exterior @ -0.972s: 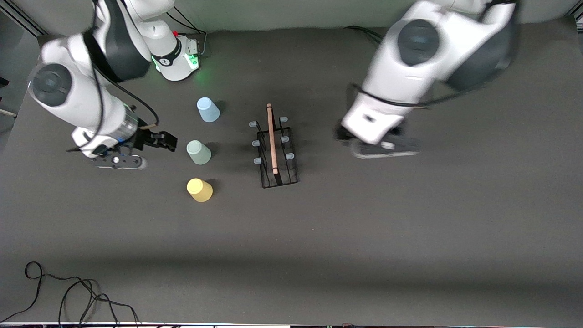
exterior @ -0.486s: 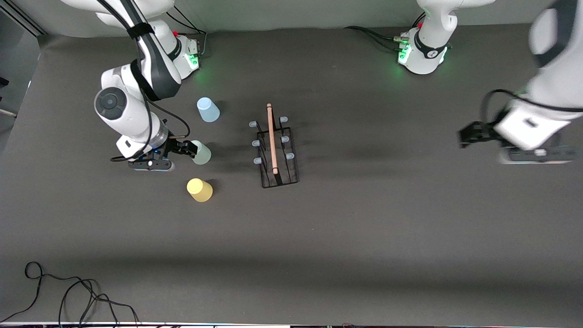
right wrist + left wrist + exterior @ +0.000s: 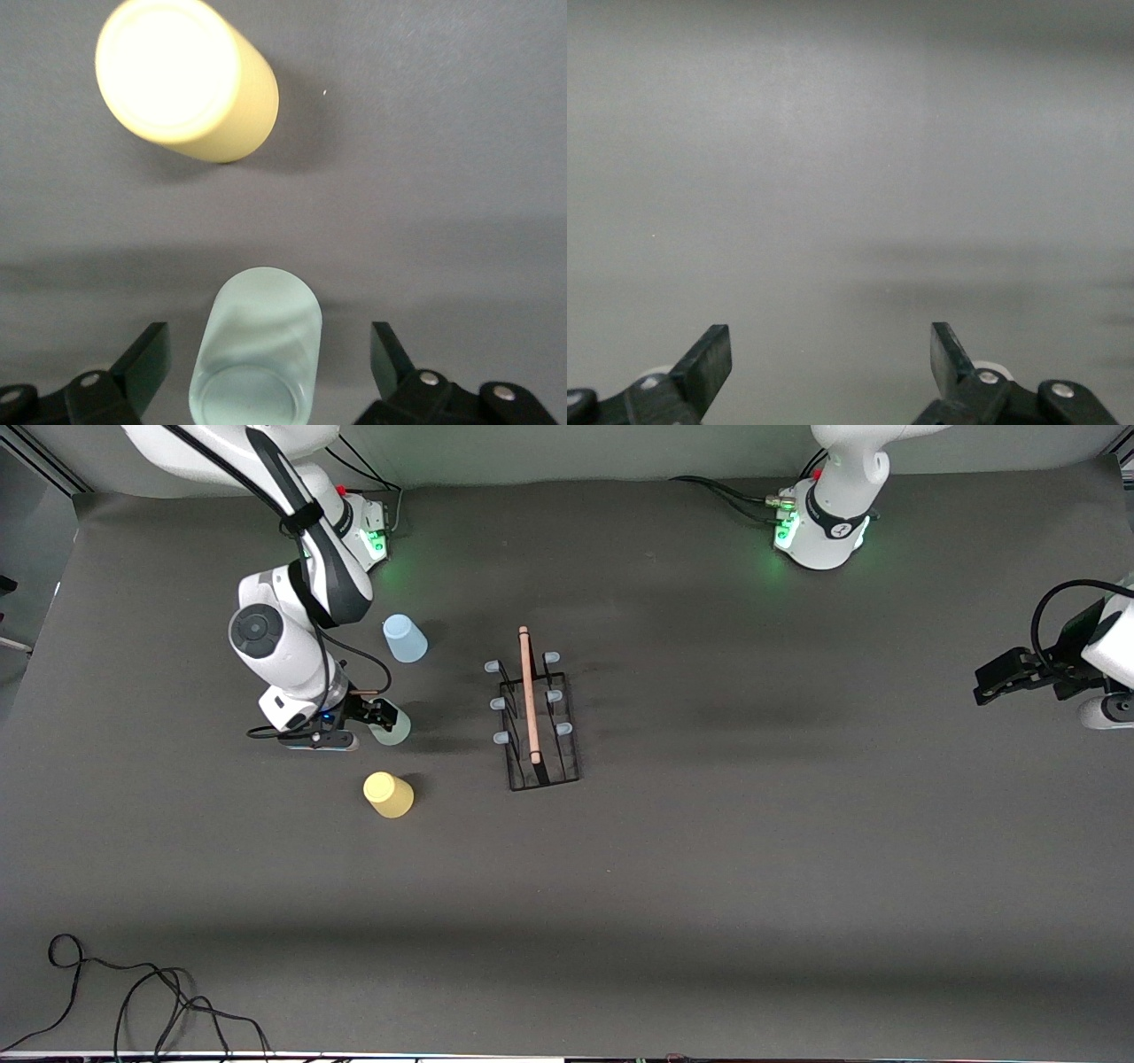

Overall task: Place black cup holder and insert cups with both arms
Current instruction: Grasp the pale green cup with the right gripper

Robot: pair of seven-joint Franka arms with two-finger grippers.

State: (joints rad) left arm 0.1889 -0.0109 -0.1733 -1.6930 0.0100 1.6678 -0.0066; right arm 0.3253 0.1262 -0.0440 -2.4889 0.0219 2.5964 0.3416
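Since the earlier frame the right arm has dropped in from the upper part of the front view onto the middle cup, while the left arm has swung off the rack to the frame's edge at its own end of the surface (image 3: 709, 868), where it now waits with the left end effector (image 3: 985, 685) spread wide and empty; its wrist view shows only bare surface between the fingers. The right end effector (image 3: 379, 715) is also fully open, its fingers standing either side of the grey-green cup (image 3: 395, 729) with a clear gap on each side, so nothing is gripped yet. The black cup holder (image 3: 529, 700) already stands mid-frame, pegs bare, so placing it looks done and the step in hand is the first cup pick. The light blue cup (image 3: 405, 638) sits higher in the frame than the grey-green one, and the yellow cup (image 3: 388, 794) lower, all three in a column toward the right arm's end, beside the holder but well apart from it. The next move probably calls for closing squarely on the grey-green cup without tipping it, then lifting clear of the nearby yellow cup before carrying it over a peg.
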